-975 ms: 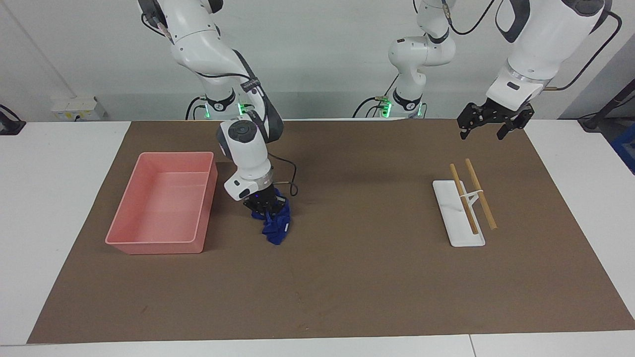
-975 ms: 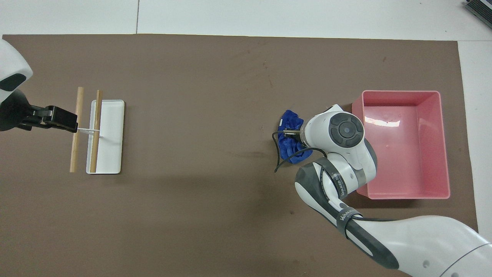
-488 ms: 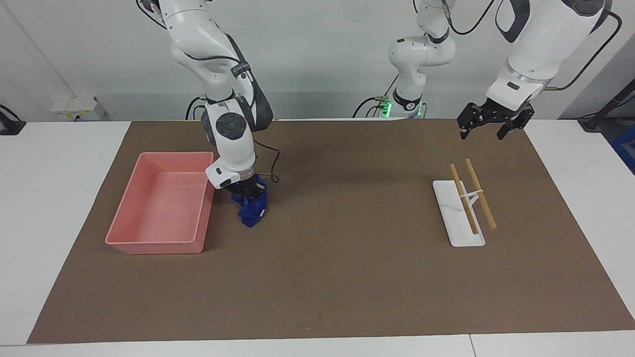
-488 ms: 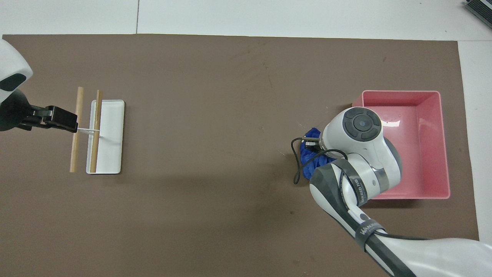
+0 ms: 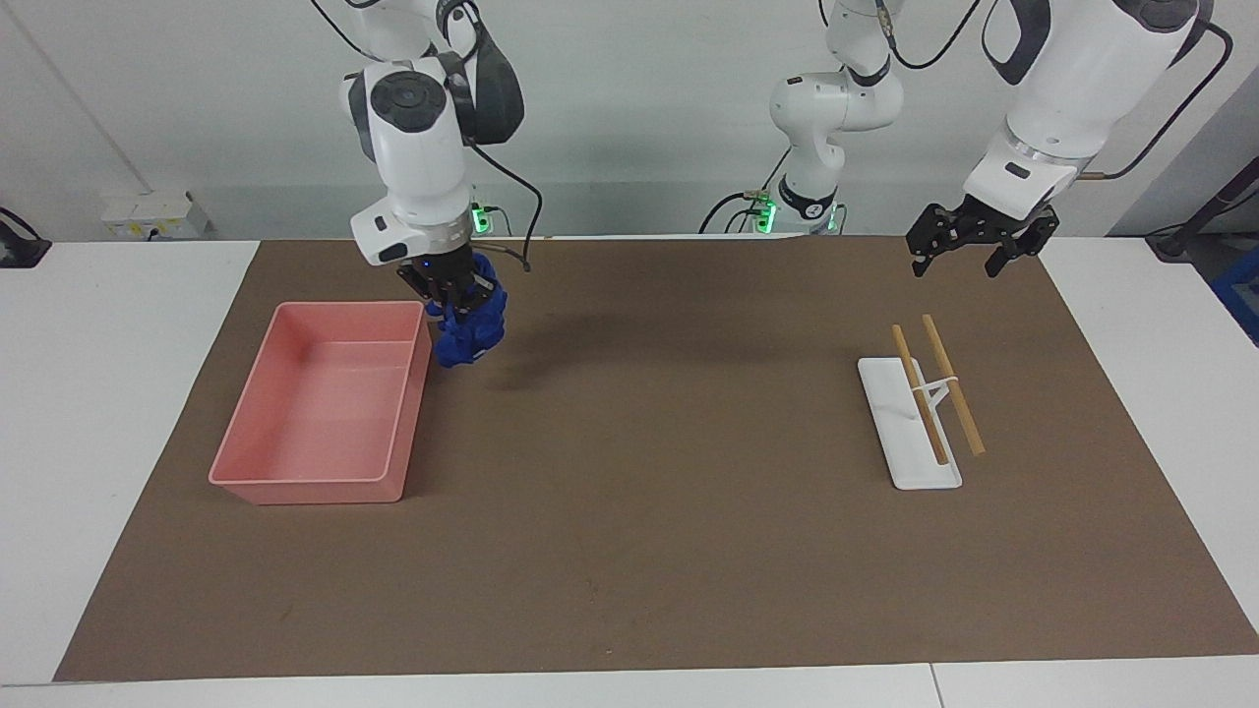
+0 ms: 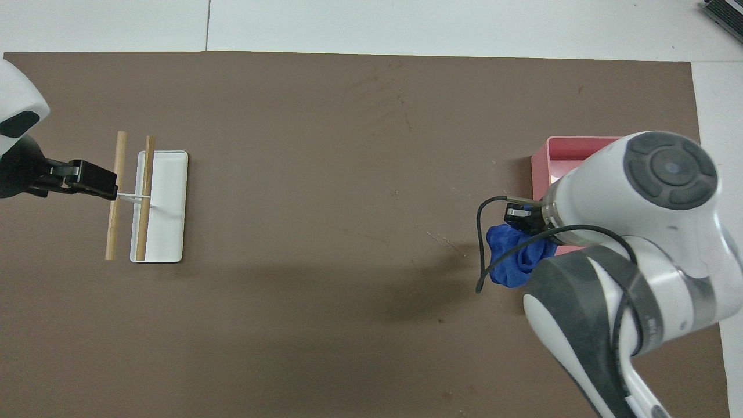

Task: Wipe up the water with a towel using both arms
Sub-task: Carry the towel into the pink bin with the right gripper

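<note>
I am holding the crumpled royal-blue terry towel (image 5: 469,332) clamped in my right gripper (image 5: 454,292), aloft beside the pink plastic tub (image 5: 325,408), while my left gripper (image 5: 969,247), fingers apart, is waiting above the brown mat (image 5: 689,531).

I have two fixed cameras, both set well back. One sits high across the table and faces my robots, taking in the whole brown mat (image 5: 689,551) with both arm bases along its top edge. The other hangs above the robots' own end and looks steeply down and forward, so it seems closer. Both share the mat, the pink tub (image 5: 325,403) (image 6: 572,150) and the white tray (image 5: 900,433) (image 6: 165,206), turned half around.
</note>
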`<state>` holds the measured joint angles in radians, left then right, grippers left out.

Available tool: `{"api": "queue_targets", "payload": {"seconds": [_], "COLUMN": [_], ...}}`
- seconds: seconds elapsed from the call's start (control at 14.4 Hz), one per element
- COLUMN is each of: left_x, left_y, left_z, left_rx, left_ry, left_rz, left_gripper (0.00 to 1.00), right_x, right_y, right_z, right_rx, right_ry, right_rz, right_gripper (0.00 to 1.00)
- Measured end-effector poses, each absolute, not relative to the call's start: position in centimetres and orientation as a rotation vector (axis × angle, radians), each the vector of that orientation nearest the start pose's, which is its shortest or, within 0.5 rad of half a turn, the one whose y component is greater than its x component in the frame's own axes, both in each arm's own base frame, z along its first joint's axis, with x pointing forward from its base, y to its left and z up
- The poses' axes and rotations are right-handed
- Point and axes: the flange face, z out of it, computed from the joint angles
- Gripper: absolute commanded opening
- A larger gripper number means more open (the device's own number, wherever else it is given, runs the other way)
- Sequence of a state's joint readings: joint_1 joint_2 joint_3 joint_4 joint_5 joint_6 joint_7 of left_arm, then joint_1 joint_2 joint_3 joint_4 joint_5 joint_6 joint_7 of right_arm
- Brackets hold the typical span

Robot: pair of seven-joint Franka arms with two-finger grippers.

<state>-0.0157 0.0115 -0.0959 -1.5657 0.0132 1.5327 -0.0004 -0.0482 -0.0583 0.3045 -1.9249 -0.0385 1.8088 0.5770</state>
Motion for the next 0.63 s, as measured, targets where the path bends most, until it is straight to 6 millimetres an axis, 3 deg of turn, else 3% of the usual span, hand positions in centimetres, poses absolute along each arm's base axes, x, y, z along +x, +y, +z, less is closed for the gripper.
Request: {"api": "queue_targets", "payload": {"seconds": [0.35, 0.63], "left_x": [55.5, 55.5], "left_y": [-6.0, -6.0], "left_z": [62.0, 62.0], "left_rx": [-3.124, -3.125], "left_ry": [0.174, 0.172], "left_rz": [0.007, 0.003], "left_gripper": [1.00, 1.00], "right_x": [54.4, 56.4], "right_y": [2.5, -4.5], "right_z": [50.5, 46.2], "right_rx": [-3.109, -3.100], "right_ry": [0.435, 0.308], "right_rz": [0.038, -0.010], "right_gripper": [0.00, 0.00]}}
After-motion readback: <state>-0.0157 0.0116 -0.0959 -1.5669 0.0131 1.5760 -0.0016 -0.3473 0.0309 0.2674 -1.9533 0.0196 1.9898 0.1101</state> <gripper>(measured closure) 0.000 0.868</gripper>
